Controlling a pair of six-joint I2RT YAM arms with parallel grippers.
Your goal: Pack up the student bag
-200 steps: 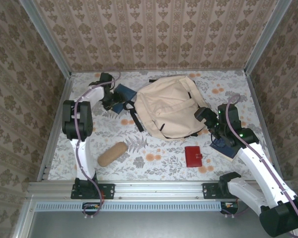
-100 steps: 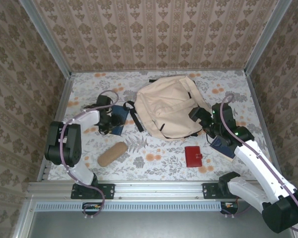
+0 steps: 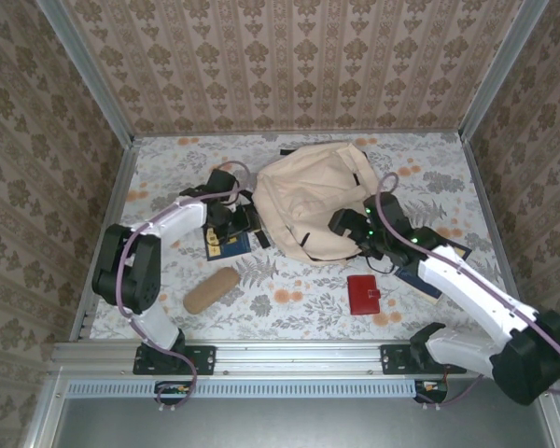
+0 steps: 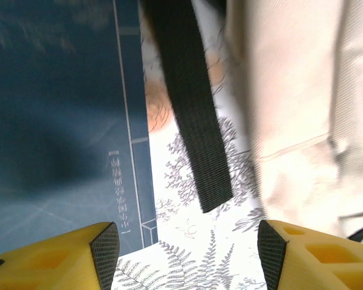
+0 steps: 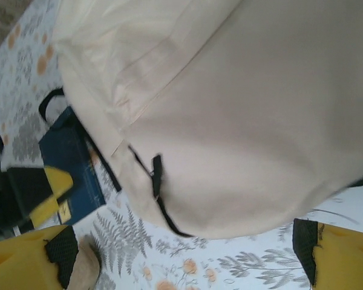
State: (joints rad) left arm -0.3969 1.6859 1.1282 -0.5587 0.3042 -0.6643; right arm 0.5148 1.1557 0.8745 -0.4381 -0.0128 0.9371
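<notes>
The student bag (image 3: 310, 198) lies flat mid-table, cream with black straps; in the right wrist view the student bag (image 5: 254, 103) shows a black zipper pull (image 5: 156, 174) near its lower edge. My left gripper (image 3: 237, 220) hangs open at the bag's left side, its fingers apart over bare tablecloth in the left wrist view, left gripper (image 4: 187, 257). A loose black strap (image 4: 187, 109) lies just ahead of it, with a dark blue book (image 4: 60, 121) to its left. My right gripper (image 3: 342, 225) is open at the bag's front edge, nothing between the fingers of the right gripper (image 5: 184, 254).
The blue book (image 3: 226, 243) lies left of the bag. A tan cylindrical pouch (image 3: 212, 289) and a red wallet (image 3: 362, 294) lie nearer the front. A second blue book (image 3: 427, 277) sits under the right arm. Patterned walls close in three sides.
The left gripper swung from the back left to the bag's left side, and the blue book shifted toward the front. The right gripper moved left to the bag's front edge.
</notes>
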